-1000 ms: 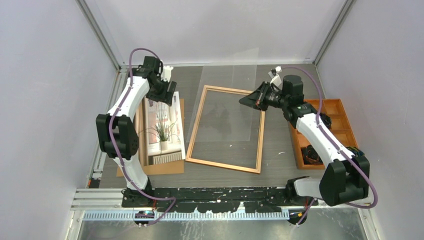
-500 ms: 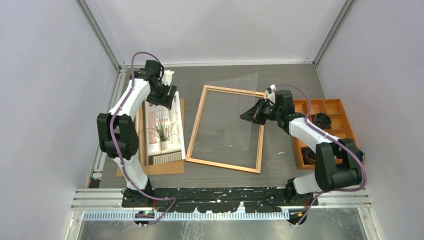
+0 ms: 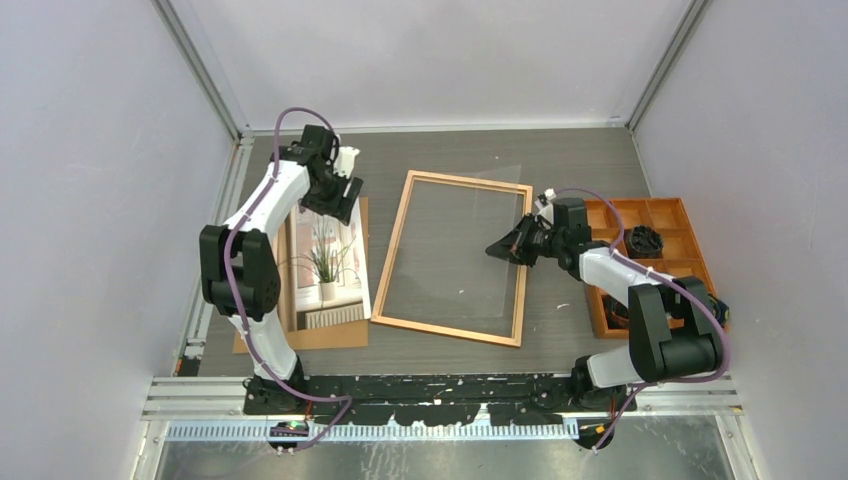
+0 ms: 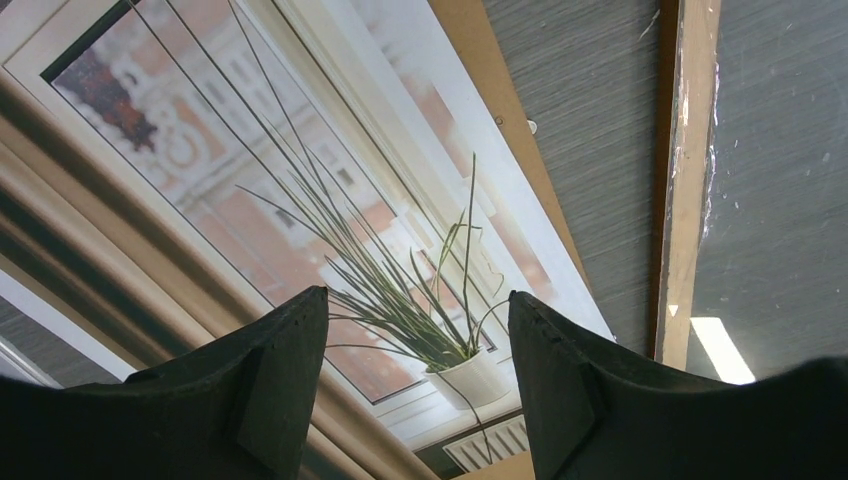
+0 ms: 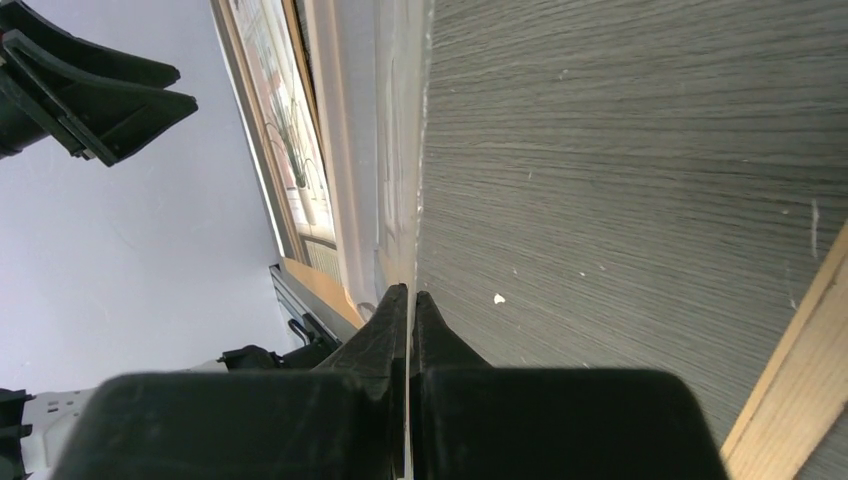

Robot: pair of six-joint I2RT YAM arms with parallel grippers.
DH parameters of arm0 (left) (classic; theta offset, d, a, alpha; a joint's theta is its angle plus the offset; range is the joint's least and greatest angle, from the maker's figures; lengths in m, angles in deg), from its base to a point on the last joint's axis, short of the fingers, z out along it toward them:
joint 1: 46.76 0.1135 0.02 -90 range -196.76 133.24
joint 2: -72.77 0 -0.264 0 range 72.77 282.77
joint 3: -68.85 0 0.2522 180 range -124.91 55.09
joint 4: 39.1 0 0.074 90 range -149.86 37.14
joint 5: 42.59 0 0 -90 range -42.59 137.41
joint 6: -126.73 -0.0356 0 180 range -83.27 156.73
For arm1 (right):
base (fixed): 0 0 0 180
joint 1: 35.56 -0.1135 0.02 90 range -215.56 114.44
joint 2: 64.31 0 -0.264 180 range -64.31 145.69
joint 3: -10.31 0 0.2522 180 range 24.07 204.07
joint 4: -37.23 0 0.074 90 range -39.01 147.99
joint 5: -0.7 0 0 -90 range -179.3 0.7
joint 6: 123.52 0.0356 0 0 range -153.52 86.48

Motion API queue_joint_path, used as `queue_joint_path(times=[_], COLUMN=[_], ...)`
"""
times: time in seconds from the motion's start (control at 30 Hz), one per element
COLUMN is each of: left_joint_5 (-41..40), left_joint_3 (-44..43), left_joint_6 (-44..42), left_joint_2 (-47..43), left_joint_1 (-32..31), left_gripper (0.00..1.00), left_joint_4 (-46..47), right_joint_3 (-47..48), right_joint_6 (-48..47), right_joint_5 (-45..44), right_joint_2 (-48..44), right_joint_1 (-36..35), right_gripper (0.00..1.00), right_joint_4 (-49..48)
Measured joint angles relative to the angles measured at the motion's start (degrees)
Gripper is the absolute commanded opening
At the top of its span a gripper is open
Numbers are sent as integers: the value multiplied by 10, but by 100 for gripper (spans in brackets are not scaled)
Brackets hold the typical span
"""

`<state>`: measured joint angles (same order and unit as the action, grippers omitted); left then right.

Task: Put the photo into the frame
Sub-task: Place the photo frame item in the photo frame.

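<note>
The photo (image 3: 325, 255), a grassy potted plant by a window, lies face up on a brown backing board (image 3: 300, 338) at the left. My left gripper (image 3: 340, 205) hovers over the photo's far end, open and empty; its wrist view shows the photo (image 4: 300, 200) between and below the spread fingers of the left gripper (image 4: 418, 300). The frame (image 3: 395, 245), a thin orange-brown wooden border, lies flat in the middle. My right gripper (image 3: 500, 248) is shut on the right edge of a clear pane (image 3: 450, 250) lying low over the frame. The right wrist view shows the right gripper (image 5: 410, 292) pinching the pane (image 5: 418, 150) edge-on.
An orange compartment tray (image 3: 660, 201) with dark small parts stands at the right, beside the right arm. The frame's wooden side (image 4: 685, 200) runs close to the right of the photo. Grey walls enclose the table on three sides.
My right gripper has come down and toward the near side with the clear pane, from tilted high to nearly flat over the frame. The left gripper shifted slightly toward the near side.
</note>
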<state>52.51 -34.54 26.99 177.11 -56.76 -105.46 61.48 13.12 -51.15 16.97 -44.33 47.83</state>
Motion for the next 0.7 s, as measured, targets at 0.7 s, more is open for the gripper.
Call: queue_joint_path(times=[0.7], left_joint_5=[-6], left_joint_3=[0], left_joint_6=[-10], left_joint_2=[0], left_joint_1=[-4], left_gripper=[67], left_joint_4=[7], right_joint_3=[-36], right_joint_6=[0], right_joint_5=[0], right_joint_2=[-52], right_joint_1=[10], right_gripper=[1], right_joint_4=[-3])
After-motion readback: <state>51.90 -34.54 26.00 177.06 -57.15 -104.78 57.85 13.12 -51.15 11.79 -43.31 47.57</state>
